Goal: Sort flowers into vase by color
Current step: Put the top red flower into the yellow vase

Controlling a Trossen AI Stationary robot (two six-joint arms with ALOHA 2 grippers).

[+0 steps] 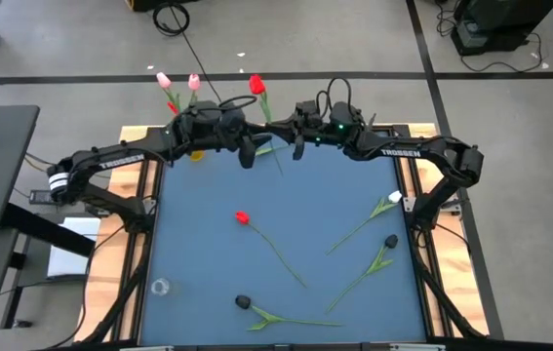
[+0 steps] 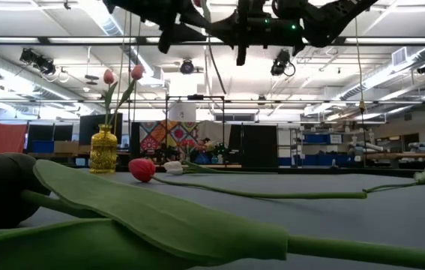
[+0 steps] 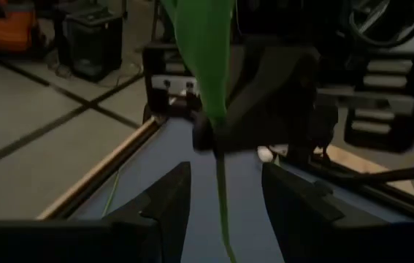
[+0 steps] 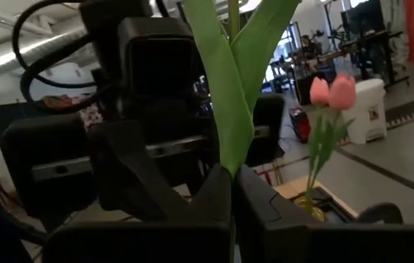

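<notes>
While both arms meet over the far edge of the table (image 1: 188, 283), the right gripper (image 1: 278, 135) is clamped on the stem of a red tulip (image 1: 256, 85). Its head sticks out past the far edge, and the stem tail hangs below the fingers toward the mat. In the right wrist view the fingers are pinched together right at the base of the green leaves (image 4: 225, 109).

Left gripper (image 1: 247, 154) sits just beside it, facing it. Its fingers (image 3: 164, 201) are spread, with the tulip's stem (image 3: 223, 204) running down between them, not touching either one as far as I can tell. Holding nothing.

A yellow vase (image 2: 103, 151) stands at the far left corner, mostly hidden under the left arm from above. Two pink tulips (image 1: 178, 83) are in it, heads up and leaning out past the far edge.

Loose flowers on the table:
- a second red tulip (image 1: 242, 217) near the middle, stem running toward the near right
- white tulip (image 1: 394, 198) at the right edge, stem pointing in toward the centre
- black tulip (image 1: 391, 241) below it on the right side, stem running toward the near edge
- another black tulip (image 1: 243, 302) near the near edge, stem lying along it to the right

Small clear glass (image 1: 160, 287) near the near left corner, well apart from the flowers.
</notes>
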